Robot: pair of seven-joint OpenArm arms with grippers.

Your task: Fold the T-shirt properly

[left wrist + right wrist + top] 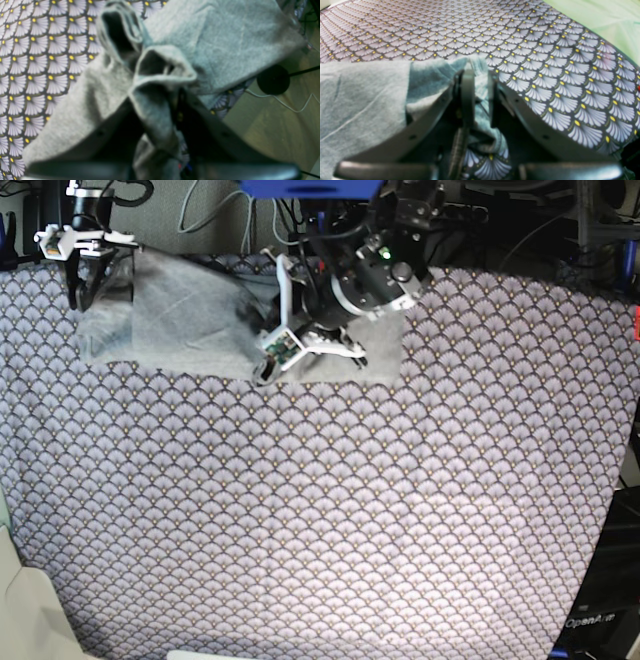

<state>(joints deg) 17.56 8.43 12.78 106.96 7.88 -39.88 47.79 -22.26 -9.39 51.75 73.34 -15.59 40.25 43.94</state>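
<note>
the light heather-grey knit t-shirt (180, 315) lies bunched at the counter's 11 o'clock, both grippers' jaws clenched on pinched fabric, the left gripper (160, 100) and right gripper (476, 82) likely holding it ready for folding.

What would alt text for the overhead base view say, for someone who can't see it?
Two robot arms grip a grey T-shirt bunched at the far edge of a table draped in a purple fan-patterned tablecloth. The right gripper pinches the shirt's left end in this view, and the left gripper holds its front edge near the middle.
</note>
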